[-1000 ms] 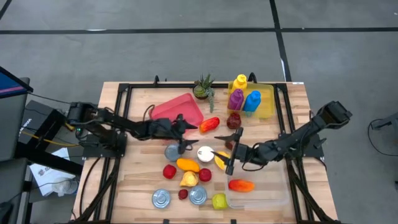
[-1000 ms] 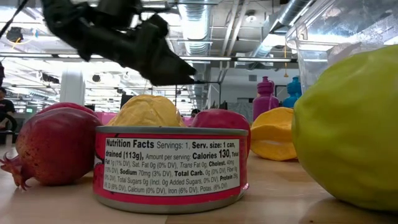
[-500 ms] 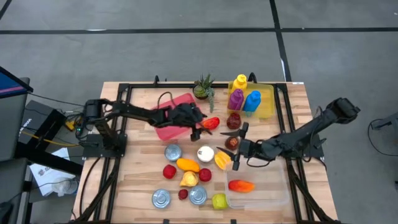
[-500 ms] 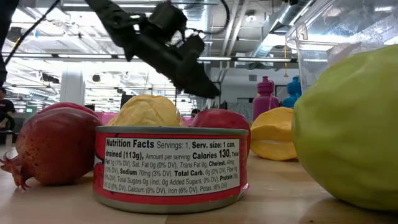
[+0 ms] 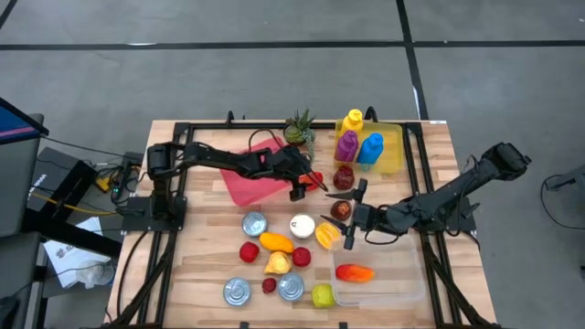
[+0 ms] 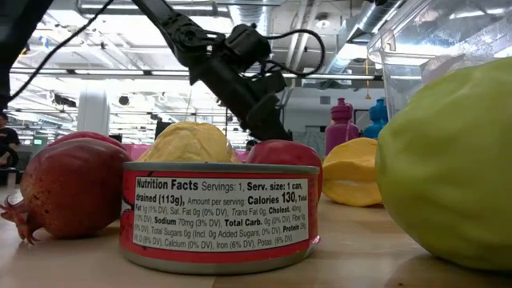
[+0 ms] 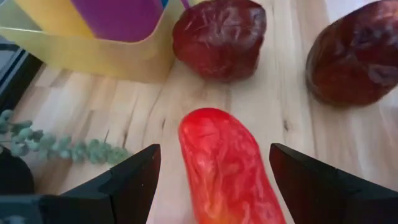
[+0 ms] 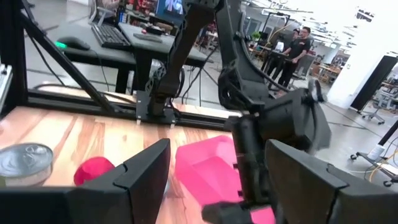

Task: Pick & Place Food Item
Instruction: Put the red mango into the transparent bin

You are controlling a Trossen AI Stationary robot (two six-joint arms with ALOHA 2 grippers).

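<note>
One red pepper (image 7: 229, 165) lies on the wooden table (image 5: 201, 265) near the yellow bin (image 5: 393, 151), glossy, elongated, shading to orange at one end. Two wrinkled dark-red fruits (image 7: 221, 37) sit just beyond it. The left gripper (image 5: 307, 183) hangs over it, fingers (image 7: 134, 180) apart either side, not touching. The right gripper (image 5: 349, 212), fingers apart and empty, waits near the yellow pepper (image 5: 326, 235). Four cans (image 5: 237, 291) stand on the table.
</note>
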